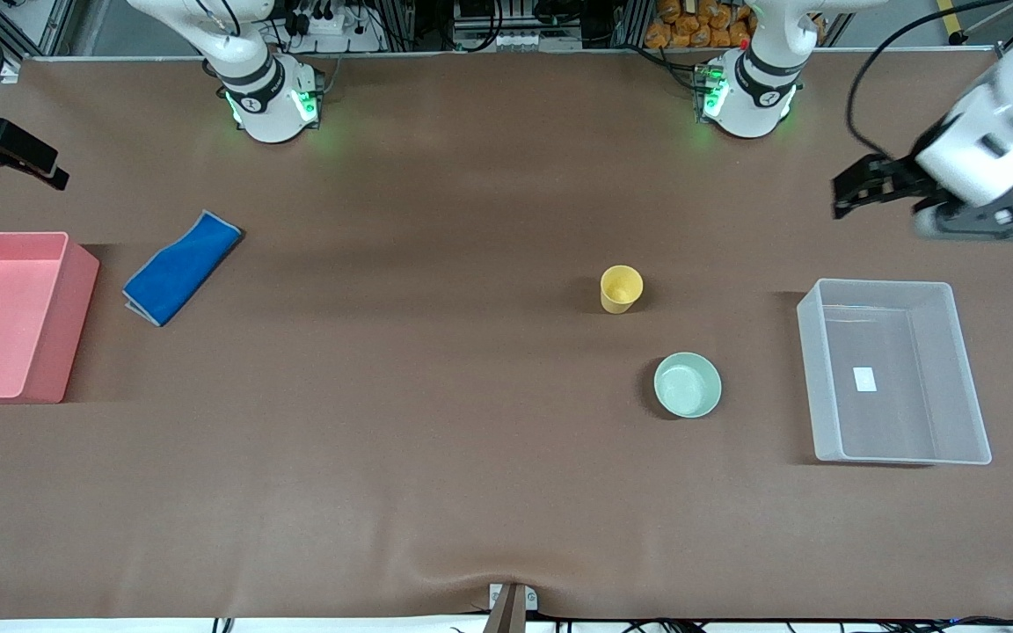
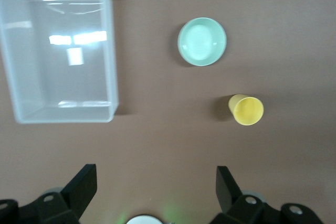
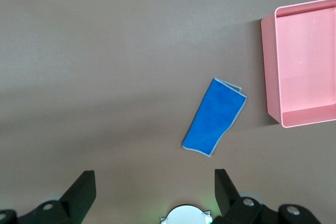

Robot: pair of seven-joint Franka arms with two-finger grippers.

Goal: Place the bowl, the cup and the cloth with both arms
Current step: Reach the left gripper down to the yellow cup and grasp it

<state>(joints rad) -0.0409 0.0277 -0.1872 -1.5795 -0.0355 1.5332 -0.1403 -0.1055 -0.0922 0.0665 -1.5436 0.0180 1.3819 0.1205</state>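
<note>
The mint green bowl (image 1: 688,384) stands upright on the brown table, nearer the front camera than the yellow cup (image 1: 621,288). Both show in the left wrist view, the bowl (image 2: 202,41) and the cup (image 2: 246,109). The blue cloth (image 1: 181,266) lies folded beside the pink bin and shows in the right wrist view (image 3: 214,117). My left gripper (image 1: 851,189) is open and empty, up in the air over the table at the left arm's end (image 2: 156,174). My right gripper (image 1: 40,165) is open and empty, high over the right arm's end (image 3: 155,179).
An empty clear plastic bin (image 1: 810,378) stands at the left arm's end, beside the bowl, and shows in the left wrist view (image 2: 111,61). An empty pink bin (image 1: 80,325) stands at the right arm's end and shows in the right wrist view (image 3: 270,66).
</note>
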